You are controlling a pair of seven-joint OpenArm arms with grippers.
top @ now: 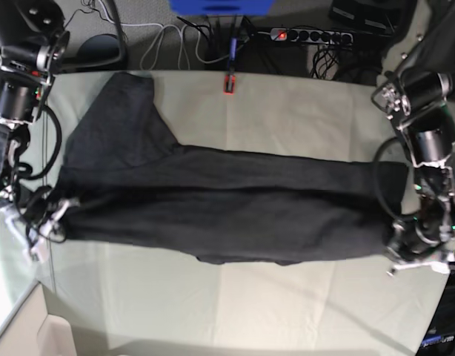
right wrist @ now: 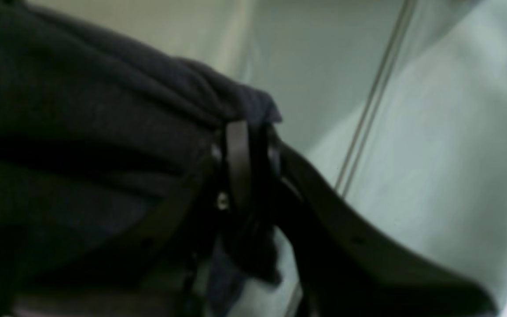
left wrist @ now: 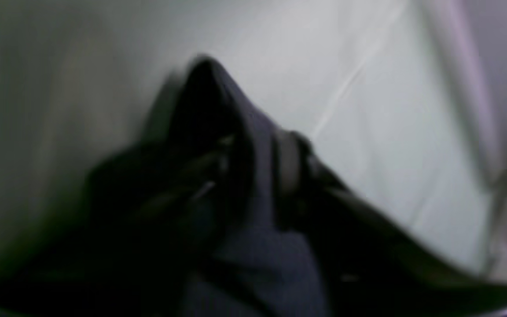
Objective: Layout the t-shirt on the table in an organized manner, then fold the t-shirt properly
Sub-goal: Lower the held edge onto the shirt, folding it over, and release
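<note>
The right arm's jaws (right wrist: 249, 163) are clamped on a bunched edge of the t-shirt (right wrist: 82, 119), dark folds gathering into the pinch and a short tail hanging below. The left arm's jaws (left wrist: 258, 171) are starting to open around a peak of the same charcoal fabric, though that wrist view is heavily blurred and the fingers are hard to separate from the cloth. From the base view the t-shirt (top: 227, 211) lies stretched as a long dark band across the middle of the counter (top: 287, 304), pulled between the right arm at the scene's left edge and the left arm at the right edge, with one sleeve or flap spreading toward the far left corner. A small red clamp (top: 229, 84) sits on the far edge.
</note>
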